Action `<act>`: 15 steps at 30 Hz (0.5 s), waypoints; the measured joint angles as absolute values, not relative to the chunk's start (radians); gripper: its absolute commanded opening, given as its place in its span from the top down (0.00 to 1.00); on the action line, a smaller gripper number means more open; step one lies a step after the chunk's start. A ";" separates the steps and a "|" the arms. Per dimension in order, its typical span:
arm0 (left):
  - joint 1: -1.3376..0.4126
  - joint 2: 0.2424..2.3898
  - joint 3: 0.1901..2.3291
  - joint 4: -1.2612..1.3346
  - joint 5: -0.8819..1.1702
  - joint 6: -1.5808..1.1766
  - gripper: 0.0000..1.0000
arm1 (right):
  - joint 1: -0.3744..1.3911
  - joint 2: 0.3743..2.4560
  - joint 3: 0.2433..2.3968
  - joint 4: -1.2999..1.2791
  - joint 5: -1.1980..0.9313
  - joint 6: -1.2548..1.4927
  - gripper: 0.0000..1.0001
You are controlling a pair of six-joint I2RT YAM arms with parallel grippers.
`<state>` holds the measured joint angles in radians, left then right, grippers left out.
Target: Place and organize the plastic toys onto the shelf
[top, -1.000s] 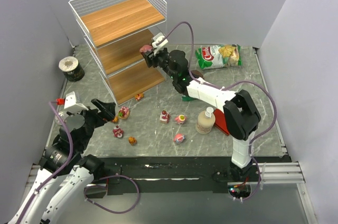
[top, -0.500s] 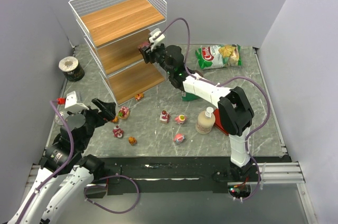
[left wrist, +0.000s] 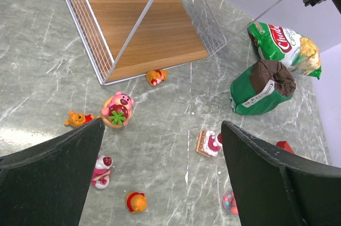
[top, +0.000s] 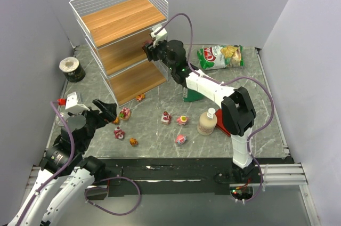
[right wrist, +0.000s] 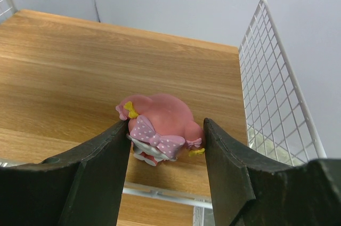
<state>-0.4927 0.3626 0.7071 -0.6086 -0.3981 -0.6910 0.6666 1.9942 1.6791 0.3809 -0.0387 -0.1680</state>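
The shelf stands at the back left, a white wire rack with three wooden tiers. My right gripper reaches into its middle tier and is shut on a pink toy with a dotted bow, near the tier's front right corner. My left gripper is open and empty above the table's left side. Below it lie a pink bear toy, a small orange toy, a yellow bear, a red-and-white cake toy, a red-and-white toy and an orange toy.
A chip bag lies at the back right. A green packet, a cream bottle and a red box sit under the right arm. A dark round can stands left of the shelf.
My right gripper has carried the pink toy a little further into the shelf's middle tier. The left arm has not moved.
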 measured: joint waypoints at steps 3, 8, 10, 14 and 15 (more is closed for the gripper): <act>-0.493 0.363 0.707 -0.609 -0.398 -0.691 0.03 | 0.667 2.000 1.692 0.369 -0.039 -0.173 0.74; -0.493 0.364 0.707 -0.609 -0.398 -0.691 0.03 | 0.667 2.000 1.704 0.346 -0.040 -0.176 0.64; -0.493 0.364 0.707 -0.609 -0.398 -0.691 0.03 | 0.667 2.000 1.704 0.345 -0.040 -0.177 0.59; -0.493 0.364 0.707 -0.609 -0.398 -0.691 0.03 | 0.667 2.000 1.704 0.345 -0.042 -0.177 0.50; -0.493 0.364 0.707 -0.609 -0.398 -0.691 0.03 | 0.667 2.000 1.704 0.346 -0.042 -0.177 0.46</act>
